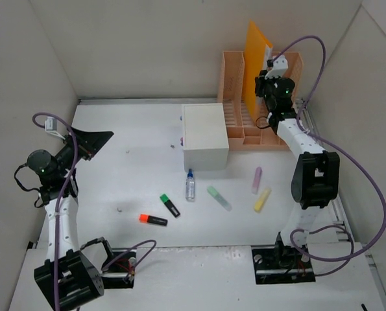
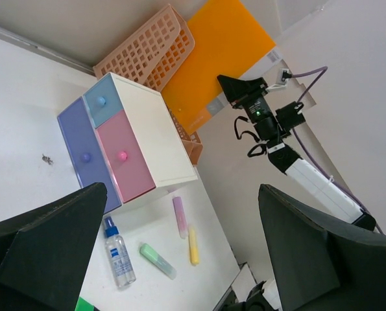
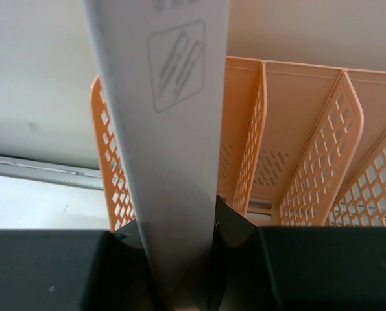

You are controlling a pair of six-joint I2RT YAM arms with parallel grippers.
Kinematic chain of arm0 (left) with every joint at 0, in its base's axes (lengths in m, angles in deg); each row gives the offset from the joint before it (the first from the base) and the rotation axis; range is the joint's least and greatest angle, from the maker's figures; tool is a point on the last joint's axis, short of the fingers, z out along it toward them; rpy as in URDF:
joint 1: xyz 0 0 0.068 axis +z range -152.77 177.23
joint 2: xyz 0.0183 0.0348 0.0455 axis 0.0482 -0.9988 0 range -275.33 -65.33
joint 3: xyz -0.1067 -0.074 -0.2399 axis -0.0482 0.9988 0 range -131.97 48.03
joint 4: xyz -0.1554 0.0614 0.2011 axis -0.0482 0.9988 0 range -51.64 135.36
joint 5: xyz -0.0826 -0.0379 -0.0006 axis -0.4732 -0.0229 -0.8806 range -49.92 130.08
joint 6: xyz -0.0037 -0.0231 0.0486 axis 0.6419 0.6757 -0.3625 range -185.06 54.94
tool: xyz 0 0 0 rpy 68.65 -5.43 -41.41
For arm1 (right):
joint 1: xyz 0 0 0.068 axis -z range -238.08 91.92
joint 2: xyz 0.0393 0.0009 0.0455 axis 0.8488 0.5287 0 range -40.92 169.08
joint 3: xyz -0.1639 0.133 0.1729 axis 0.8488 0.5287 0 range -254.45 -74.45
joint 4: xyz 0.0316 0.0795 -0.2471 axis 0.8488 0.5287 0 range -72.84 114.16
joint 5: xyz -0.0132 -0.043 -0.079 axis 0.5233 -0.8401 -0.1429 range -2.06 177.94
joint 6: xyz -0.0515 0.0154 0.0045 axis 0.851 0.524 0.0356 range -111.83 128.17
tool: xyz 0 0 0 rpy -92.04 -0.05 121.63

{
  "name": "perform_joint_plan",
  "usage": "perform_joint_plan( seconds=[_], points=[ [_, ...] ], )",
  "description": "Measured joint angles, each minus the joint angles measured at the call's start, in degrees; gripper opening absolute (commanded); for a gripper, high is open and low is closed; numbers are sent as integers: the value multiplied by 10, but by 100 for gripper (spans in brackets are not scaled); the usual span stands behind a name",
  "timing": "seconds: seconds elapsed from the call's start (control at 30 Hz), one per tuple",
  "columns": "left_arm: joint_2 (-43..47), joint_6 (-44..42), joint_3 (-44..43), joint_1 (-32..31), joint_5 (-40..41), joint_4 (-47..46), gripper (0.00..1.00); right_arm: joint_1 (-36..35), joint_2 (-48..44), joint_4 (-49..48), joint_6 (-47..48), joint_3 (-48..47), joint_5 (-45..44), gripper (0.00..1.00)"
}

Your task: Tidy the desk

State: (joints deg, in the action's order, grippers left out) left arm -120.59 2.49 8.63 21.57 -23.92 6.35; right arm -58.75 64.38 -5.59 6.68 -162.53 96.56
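My right gripper clamps the folder upright at the rack, far right of the desk. It is thin and probably bendy, so grip deep. The left gripper hangs open.

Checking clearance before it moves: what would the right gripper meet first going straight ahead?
Probably the rack: the right gripper, shut on the folder, points into it, though depth is unclear.

Plain white walls (soft, even light)
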Motion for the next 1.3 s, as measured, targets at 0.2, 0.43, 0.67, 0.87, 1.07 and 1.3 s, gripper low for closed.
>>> perform_joint_plan(
  seconds=[0.2, 0.43, 0.67, 0.87, 1.07, 1.3],
  points=[
    [16, -29, 0, -8, 17, 57, 100, 16, 30, -72, -6, 16, 6, 0],
    [44, -66, 0, -9, 36, 127, 100, 31, 54, -146, -20, 36, 45, 0],
    [70, -81, 0, -9, 49, 165, 100, 41, 65, -204, -19, 68, 93, 0],
    [72, -89, 0, -10, 54, 187, 100, 49, 77, -237, -15, 96, 114, 0],
    [65, -91, -1, -16, 56, 196, 100, 57, 82, -251, -9, 113, 135, 58],
    [12, -123, -41, -54, 80, 270, 100, 63, 69, -253, 0, 143, 166, 76]
  ],
)
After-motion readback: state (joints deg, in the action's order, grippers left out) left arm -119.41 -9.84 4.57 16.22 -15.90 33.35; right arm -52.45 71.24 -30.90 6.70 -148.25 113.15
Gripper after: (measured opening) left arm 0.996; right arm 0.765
